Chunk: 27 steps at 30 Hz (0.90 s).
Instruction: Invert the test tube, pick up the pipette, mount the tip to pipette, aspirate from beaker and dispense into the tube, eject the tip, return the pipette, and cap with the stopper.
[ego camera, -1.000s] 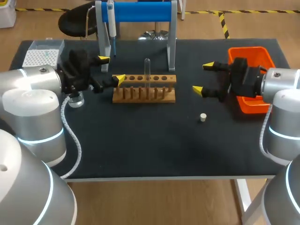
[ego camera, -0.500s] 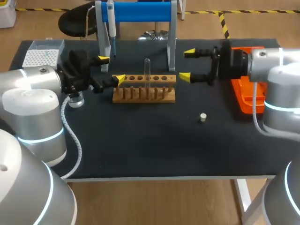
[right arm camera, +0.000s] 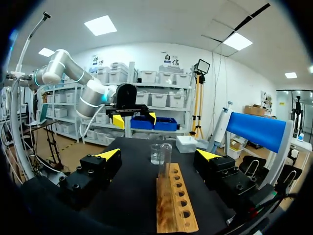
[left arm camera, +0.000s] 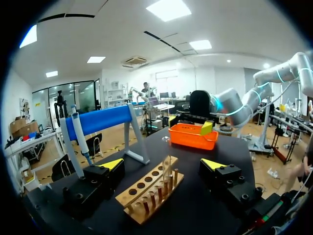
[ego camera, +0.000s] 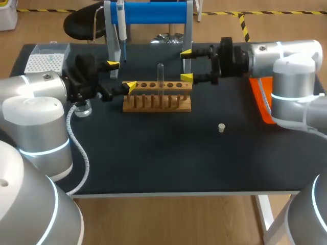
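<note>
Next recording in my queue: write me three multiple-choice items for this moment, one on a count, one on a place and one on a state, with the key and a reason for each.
1. The wooden rack holds:
A. one test tube
B. three test tubes
C. no test tube

2. The stopper lies:
A. in a hole of the rack
B. on the table, apart from the rack
C. on top of the test tube

3. The right end effector is:
A. shut on the test tube
B. shut on the stopper
C. open, holding nothing

Key:
1 A, a single tube stands in the rack.
2 B, the stopper sits alone on the dark tabletop.
3 C, its yellow tips stand wide apart, gripping nothing.
</note>
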Each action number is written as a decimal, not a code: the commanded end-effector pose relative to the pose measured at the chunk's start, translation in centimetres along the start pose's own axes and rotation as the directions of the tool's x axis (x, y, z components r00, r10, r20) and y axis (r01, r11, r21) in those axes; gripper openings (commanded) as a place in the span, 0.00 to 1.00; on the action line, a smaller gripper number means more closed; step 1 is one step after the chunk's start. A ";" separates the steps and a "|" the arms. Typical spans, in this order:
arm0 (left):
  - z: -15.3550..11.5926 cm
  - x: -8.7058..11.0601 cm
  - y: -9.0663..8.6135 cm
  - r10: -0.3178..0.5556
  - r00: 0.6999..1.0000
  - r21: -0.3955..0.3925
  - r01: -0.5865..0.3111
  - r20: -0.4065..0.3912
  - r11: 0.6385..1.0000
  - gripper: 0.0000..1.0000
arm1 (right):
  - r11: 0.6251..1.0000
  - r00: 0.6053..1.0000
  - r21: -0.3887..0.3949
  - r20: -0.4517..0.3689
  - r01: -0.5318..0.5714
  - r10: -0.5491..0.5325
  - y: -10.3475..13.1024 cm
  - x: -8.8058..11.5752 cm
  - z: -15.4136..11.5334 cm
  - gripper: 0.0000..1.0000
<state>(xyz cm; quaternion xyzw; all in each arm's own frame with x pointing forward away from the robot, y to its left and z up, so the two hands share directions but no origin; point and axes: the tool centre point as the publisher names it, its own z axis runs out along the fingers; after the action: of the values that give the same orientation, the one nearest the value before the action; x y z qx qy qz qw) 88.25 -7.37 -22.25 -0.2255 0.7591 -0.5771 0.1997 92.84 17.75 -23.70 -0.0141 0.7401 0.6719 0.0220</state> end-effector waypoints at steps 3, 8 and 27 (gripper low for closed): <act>0.1 0.1 0.1 0.001 1.000 0.002 -0.001 0.003 1.000 1.00 | 1.000 0.995 -0.022 -0.102 -0.015 0.013 -1.0 -1.2 1.7 1.00; 0.1 0.1 0.1 0.001 1.000 0.002 -0.001 0.003 1.000 1.00 | 0.999 0.992 -0.018 -0.124 -0.027 0.024 -1.7 -1.0 2.6 1.00; 0.1 0.1 0.1 0.001 1.000 0.002 -0.001 0.003 1.000 1.00 | 0.998 0.991 -0.036 -0.122 -0.057 0.052 -2.9 -1.5 5.7 1.00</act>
<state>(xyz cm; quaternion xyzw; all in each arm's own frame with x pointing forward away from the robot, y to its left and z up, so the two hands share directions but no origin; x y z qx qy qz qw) 88.25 -7.37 -22.25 -0.2255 0.7591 -0.5771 0.1996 94.18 22.70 -26.62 -0.0334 0.7285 0.6830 -0.0402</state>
